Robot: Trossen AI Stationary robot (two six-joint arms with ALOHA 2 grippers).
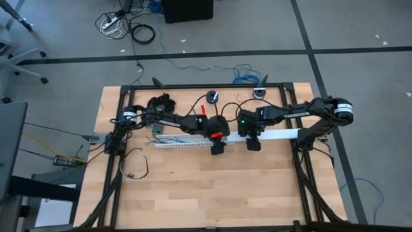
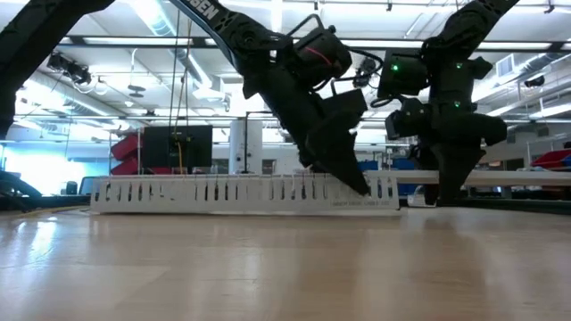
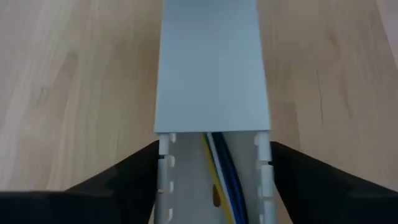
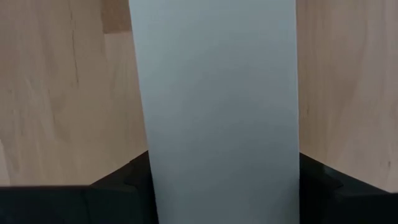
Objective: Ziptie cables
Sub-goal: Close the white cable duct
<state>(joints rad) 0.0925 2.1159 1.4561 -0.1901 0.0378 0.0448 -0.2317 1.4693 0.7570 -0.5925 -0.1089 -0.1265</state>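
A white slotted duct [image 1: 193, 142] lies lengthwise across the table's middle. Its left part is open and its right end carries a plain white lid [image 1: 280, 135] that runs on well past it. Thin yellow, blue and dark cables [image 3: 219, 171] lie inside the open channel and run under the lid [image 3: 211, 68]. Dark wires and a green module [image 1: 158, 131] sit at the duct's left end. My left gripper [image 1: 217, 148] [image 3: 214, 152] straddles the duct right at the lid's edge. My right gripper [image 1: 253, 143] [image 4: 224, 165] straddles the bare lid [image 4: 217, 93] a little farther right, beyond the duct's end. My left gripper pinches the duct across its width, one finger [image 3: 140, 177] on each slotted side wall [image 3: 165, 165], just before the lid's edge. It comes slanting down from the far side. The duct stays flat on the table. My right gripper holds the overhanging lid alone across its width, a finger [image 4: 127, 177] at each long side of the lid [image 4: 155, 168]. The lid hides the fingers' inner faces. It comes from above and the far side. The duct rests on the table.
A loose black wire [image 1: 135, 164] lies on the wood near the left arm's base. A black clamp-like part [image 1: 161, 102], a red piece [image 1: 201, 107] and two round dark things [image 1: 212, 96] [image 1: 259, 92] sit along the far edge. Bare wood [image 1: 212, 193] stretches toward the near side.
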